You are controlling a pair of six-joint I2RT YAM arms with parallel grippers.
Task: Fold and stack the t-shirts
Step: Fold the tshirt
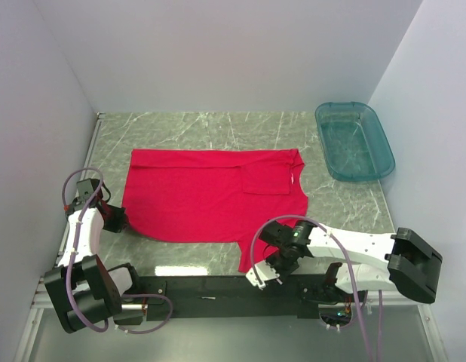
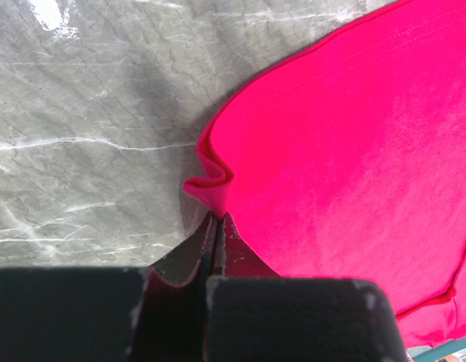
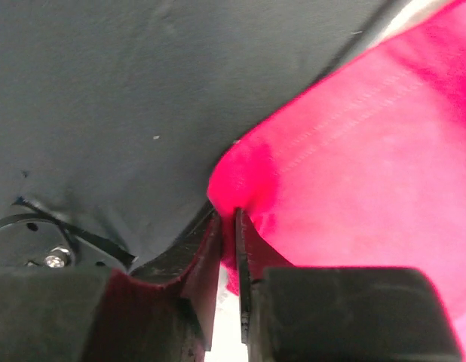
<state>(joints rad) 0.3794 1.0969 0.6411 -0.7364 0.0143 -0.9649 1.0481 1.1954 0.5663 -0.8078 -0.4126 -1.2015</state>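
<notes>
A plain red t-shirt (image 1: 203,196) lies spread flat on the green marble table (image 1: 180,128), neck to the right, one sleeve folded over its chest. My left gripper (image 1: 118,221) is shut on the shirt's near left corner; the left wrist view shows that gripper (image 2: 218,217) pinching a small fold of the red cloth (image 2: 354,151). My right gripper (image 1: 262,273) is closing on the shirt's near right corner, pulled out over the black front rail (image 1: 218,286). In the right wrist view that gripper (image 3: 227,217) is closing on a bunch of the red cloth (image 3: 369,173).
A teal see-through tub (image 1: 354,139) stands at the table's back right, apart from the shirt. White walls close in the left, back and right sides. Bare marble lies behind the shirt and to its left (image 2: 82,136).
</notes>
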